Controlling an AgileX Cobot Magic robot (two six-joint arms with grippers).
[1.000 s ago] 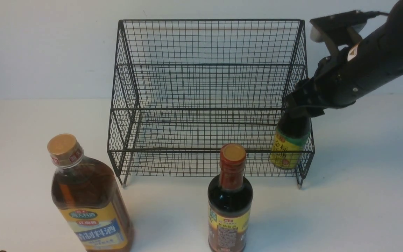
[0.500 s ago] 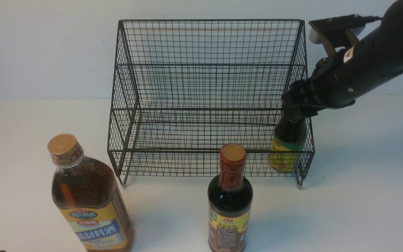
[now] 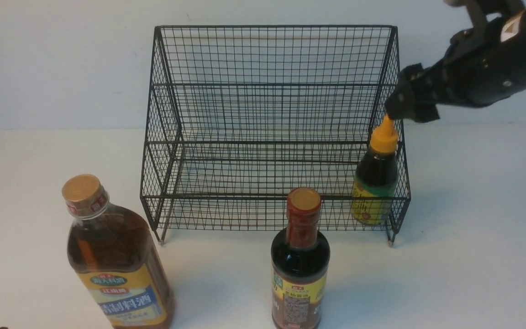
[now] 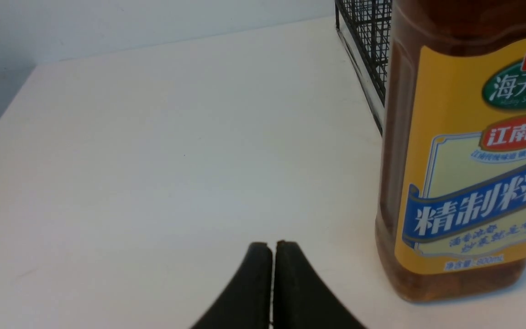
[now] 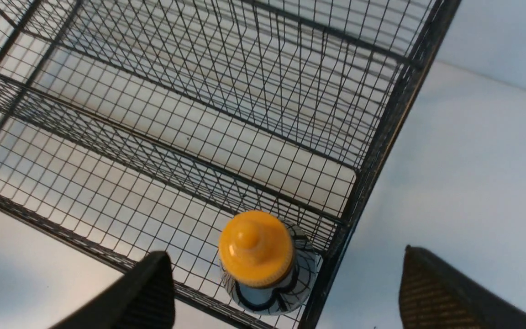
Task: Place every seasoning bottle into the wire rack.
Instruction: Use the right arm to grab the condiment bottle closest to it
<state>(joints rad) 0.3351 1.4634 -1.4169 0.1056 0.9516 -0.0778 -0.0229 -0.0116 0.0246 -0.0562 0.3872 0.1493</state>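
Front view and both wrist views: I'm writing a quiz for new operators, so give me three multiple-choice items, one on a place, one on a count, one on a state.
1. Where is the small bottle with the yellow nozzle cap?
A. upper tier
B. in front of the rack
C. lower tier of the wire rack, right end

2. How many bottles stand on the table outside the rack?
A. one
B. two
C. three

3. The right gripper is:
A. open above the yellow cap
B. shut on the cap
C. shut on the rack's rim

C: it stands behind the lower front rail.
B: the large amber bottle and the slim dark bottle.
A: its fingers are spread wide, clear of the cap.
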